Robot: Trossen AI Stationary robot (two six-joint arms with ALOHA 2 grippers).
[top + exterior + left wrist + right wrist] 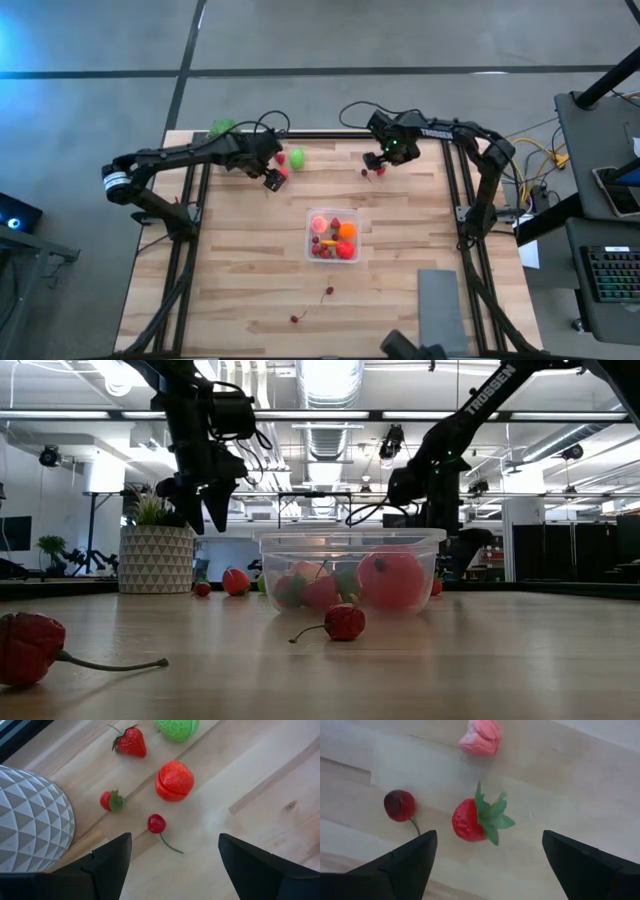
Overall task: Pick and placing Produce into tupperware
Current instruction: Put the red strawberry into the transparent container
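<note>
Nearest you two cherries (327, 291) lie loose on the table (230, 290), mid-table the tupperware (334, 236) holds several fruits, and at the far edge your left end effector (274, 181) and right end effector (377, 165) hover spread, apparently aiming for the cherry (156, 823) and strawberry (470, 820).

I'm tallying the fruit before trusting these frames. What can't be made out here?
- Exact fruit count in the clear plastic tupperware: pieces overlap in the high view and blur behind its wall in the low view.
- Grey rectangular pad: cut off by the high view's bottom edge.
- Patterned plant pot: cut off by the left wrist view's edge.
</note>
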